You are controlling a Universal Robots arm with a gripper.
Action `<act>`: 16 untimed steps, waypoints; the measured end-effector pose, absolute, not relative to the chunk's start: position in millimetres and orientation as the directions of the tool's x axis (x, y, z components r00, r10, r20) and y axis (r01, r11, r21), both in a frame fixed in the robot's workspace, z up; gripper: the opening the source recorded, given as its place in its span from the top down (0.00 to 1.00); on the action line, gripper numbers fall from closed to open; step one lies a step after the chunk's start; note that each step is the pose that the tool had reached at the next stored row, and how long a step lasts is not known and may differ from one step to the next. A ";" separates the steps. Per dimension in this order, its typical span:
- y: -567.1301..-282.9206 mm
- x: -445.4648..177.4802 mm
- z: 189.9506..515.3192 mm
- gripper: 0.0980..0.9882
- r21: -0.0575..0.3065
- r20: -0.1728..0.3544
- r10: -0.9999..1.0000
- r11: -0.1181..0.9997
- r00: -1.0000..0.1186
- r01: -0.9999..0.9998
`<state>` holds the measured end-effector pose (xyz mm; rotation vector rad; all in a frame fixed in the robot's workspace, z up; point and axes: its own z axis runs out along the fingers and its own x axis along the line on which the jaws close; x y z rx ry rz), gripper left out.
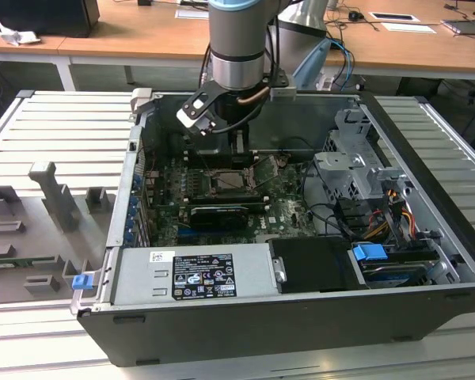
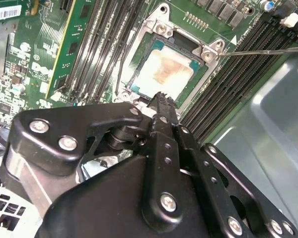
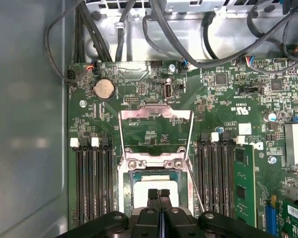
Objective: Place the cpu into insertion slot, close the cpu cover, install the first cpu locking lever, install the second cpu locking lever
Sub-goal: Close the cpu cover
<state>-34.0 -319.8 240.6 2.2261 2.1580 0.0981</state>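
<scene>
While reading this as the cover-closing step, note the gripper [image 3: 158, 193] first: fingers pressed together with nothing between them, tips poised low over one edge of the cpu [image 3: 156, 181]. See the cpu already seated flat in the insertion slot [image 3: 125, 186], pale metal top upward, sides square to the socket rim; being square, lacks a long axis to speak of. Look beyond to the cpu cover [image 3: 156, 114], swung open on the hinge [image 3: 154, 162] at the socket edge opposite the gripper, free edge pointing away from the socket toward the cables [image 3: 188, 49], long axis running hinge to free edge, window framing bare green board [image 3: 156, 136]; cannot tell how steeply raised. Spot one thin locking lever [image 2: 260, 51] unlatched, slanting out across the memory slots [image 2: 238, 69]. To do this well, probably: meet the cover's free edge with the closed tips, fold it back over the socket along that hinge-to-edge line, keep clear of the lever, and press on the frame, never on the chip.
</scene>
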 end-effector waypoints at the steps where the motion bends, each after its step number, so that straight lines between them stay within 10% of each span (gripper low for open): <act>1: -319.8 -32.9 240.6 0.99 0.072 0.018 0.999 -0.032 0.030 0.997; 16: -319.7 -6.0 259.8 0.99 0.072 0.007 1.000 -0.027 0.026 0.997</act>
